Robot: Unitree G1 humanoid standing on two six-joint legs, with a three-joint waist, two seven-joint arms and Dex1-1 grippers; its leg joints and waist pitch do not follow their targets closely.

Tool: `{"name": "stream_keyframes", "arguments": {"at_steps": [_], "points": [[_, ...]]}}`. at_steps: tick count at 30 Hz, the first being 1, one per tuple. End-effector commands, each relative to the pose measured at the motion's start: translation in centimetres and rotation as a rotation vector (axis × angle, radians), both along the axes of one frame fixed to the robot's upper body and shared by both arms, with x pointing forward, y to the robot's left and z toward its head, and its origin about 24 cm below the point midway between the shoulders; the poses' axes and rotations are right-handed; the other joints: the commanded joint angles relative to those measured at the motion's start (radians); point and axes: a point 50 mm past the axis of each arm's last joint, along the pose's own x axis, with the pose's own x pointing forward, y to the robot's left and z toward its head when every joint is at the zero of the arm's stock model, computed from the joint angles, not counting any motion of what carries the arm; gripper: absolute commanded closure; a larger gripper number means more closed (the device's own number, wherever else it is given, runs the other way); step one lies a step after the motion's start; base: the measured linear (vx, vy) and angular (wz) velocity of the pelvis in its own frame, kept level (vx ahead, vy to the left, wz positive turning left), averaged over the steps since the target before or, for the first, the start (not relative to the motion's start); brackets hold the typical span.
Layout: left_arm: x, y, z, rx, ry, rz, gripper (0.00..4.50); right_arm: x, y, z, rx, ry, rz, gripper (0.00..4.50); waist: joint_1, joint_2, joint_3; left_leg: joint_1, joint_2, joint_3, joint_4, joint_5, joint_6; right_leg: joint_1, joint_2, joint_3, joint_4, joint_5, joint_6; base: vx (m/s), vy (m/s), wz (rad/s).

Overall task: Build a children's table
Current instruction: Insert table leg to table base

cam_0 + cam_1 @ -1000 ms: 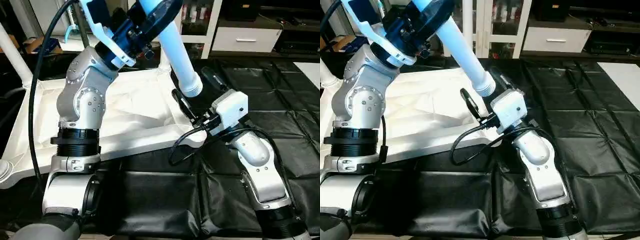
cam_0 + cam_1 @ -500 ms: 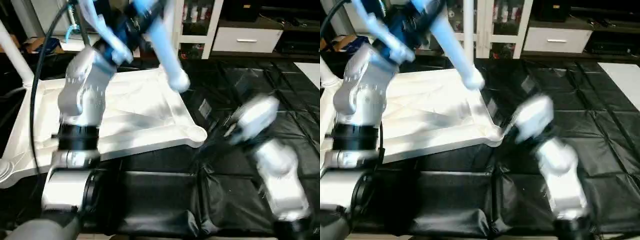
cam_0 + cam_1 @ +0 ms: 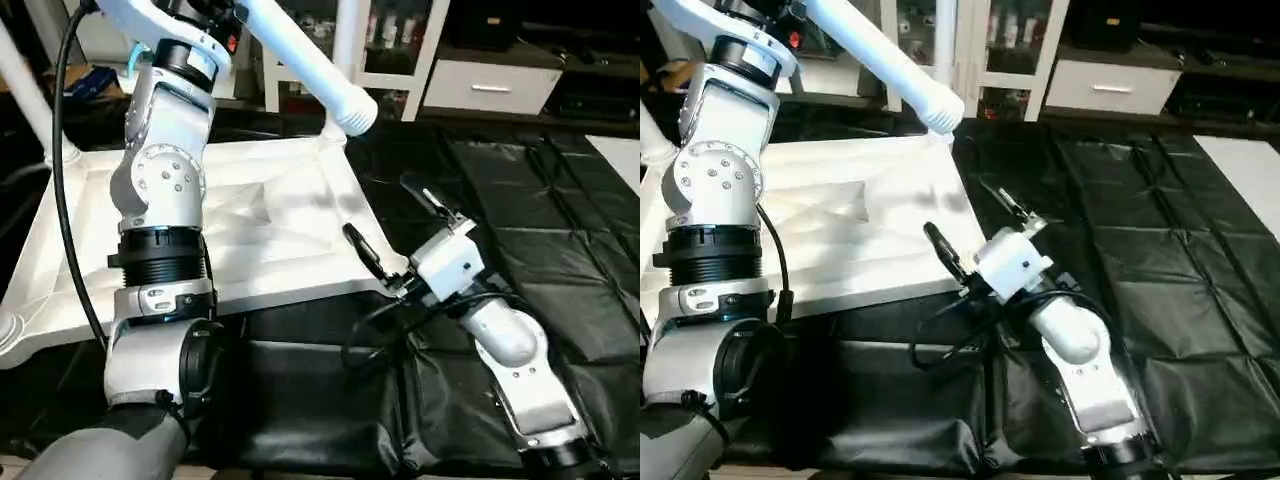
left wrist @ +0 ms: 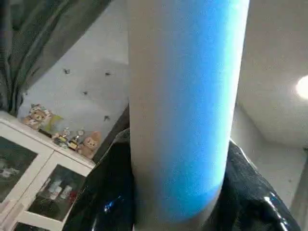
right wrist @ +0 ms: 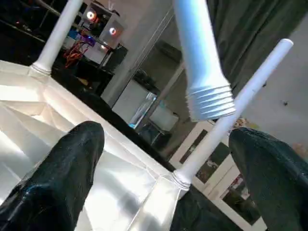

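**Leg in the air, corner socket waiting**

Black padded floor mat carries the upturned white table top; two legs already stand in far sockets.

Left wrist view: the left hand is clamped on a leg.

Right wrist view: the right hand, fingers wide apart, faces the leg's threaded end.

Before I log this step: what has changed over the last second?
The left gripper has swung the leg it holds up and away from the near corner socket; its threaded end now hangs above the tabletop. The right gripper dropped lower beside that corner, open, holding nothing. The tabletop stayed put.
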Motion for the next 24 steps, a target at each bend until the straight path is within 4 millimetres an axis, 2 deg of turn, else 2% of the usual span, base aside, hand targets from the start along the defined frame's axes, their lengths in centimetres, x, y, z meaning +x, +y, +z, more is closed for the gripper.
{"name": "stream_keyframes", "arguments": {"at_steps": [1, 7, 11, 12, 13, 15, 16, 17, 21, 24], "points": [[-0.5, -0.5, 0.8, 0.01, -0.023, -0.017, 2.76, 0.5, -0.1, 1.0, 0.01, -0.033, -0.02, 0.0, -0.001, 0.0, -0.084, 0.031, 0.043, -0.03, -0.082, -0.222, 0.038, 0.05, -0.042, 0.019, -0.061, -0.196, -0.182, 0.0, 0.0, 0.0], [-0.5, -1.1, 0.6, 0.028, -0.017, -0.034, 2.76, 1.2, -0.1, 2.8, 0.026, -0.079, -0.017, 0.0, -0.005, -0.001, -0.083, 0.03, 0.041, -0.029, -0.08, -0.219, 0.036, 0.051, -0.04, 0.02, -0.062, -0.206, -0.177, 0.0, 0.0, 0.0], [-0.6, -1.5, 0.4, 0.041, -0.016, -0.042, 2.76, 2.0, 0.2, 3.5, 0.025, -0.073, -0.031, 0.0, -0.007, 0.002, -0.083, 0.032, 0.041, -0.03, -0.082, -0.227, 0.026, 0.05, -0.039, 0.019, -0.062, -0.21, -0.178, 0.0, 0.0, 0.0], [-0.6, -1.6, 0.4, 0.045, -0.015, -0.046, 2.76, 2.3, 0.4, 3.6, 0.024, -0.066, -0.037, 0.0, -0.007, 0.008, -0.083, 0.032, 0.041, -0.031, -0.082, -0.226, 0.024, 0.05, -0.039, 0.019, -0.06, -0.207, -0.18, 0.0, 0.0, 0.0], [-0.6, -1.7, 0.3, 0.054, -0.016, -0.051, 2.76, 2.6, 0.6, 3.7, 0.025, -0.056, -0.04, 0.0, -0.008, 0.005, -0.084, 0.033, 0.04, -0.03, -0.081, -0.225, 0.022, 0.05, -0.039, 0.019, -0.061, -0.205, -0.181, 0.0, 0.0, 0.0], [-1.0, -2.9, -0.1, 0.161, -0.049, -0.065, 2.76, 3.9, 2.2, 4.0, 0.022, 0.024, -0.002, 0.0, -0.008, 0.017, -0.085, 0.034, 0.041, -0.032, -0.083, -0.225, 0.019, 0.05, -0.039, 0.019, -0.059, -0.192, -0.188, 0.0, 0.0, 0.0], [-1.0, -2.9, -0.1, 0.163, -0.05, -0.066, 2.76, 3.9, 2.2, 4.0, 0.022, 0.024, -0.001, 0.0, -0.013, 0.012, -0.085, 0.032, 0.042, -0.032, -0.084, -0.224, 0.02, 0.051, -0.038, 0.019, -0.059, -0.182, -0.195, 0.0, 0.0, 0.0], [-1.2, -3.6, -0.5, 0.222, -0.059, -0.071, 2.76, 4.6, 3.2, 4.4, 0.002, 0.051, 0.015, 0.0, -0.01, 0.021, -0.087, 0.035, 0.042, -0.032, -0.083, -0.214, 0.015, 0.05, -0.039, 0.02, -0.057, -0.16, -0.198, 0.0, 0.0, 0.0], [-1.2, -4.3, -0.9, 0.243, -0.055, -0.084, 2.76, 6.0, 4.0, 5.2, 0.01, 0.076, -0.013, 0.0, -0.008, 0.022, -0.087, 0.038, 0.042, -0.03, -0.082, -0.205, 0.003, 0.051, -0.039, 0.02, -0.053, -0.128, -0.216, 0.0, 0.0, 0.0], [-1.4, -4.7, -0.8, 0.251, -0.067, -0.103, 2.76, 7.1, 4.2, 5.6, 0.005, 0.086, -0.058, 0.0, -0.008, 0.02, -0.09, 0.037, 0.04, -0.03, -0.081, -0.166, -0.003, 0.055, -0.038, 0.019, -0.045, -0.071, -0.23, 0.0, 0.0, 0.0]]}}
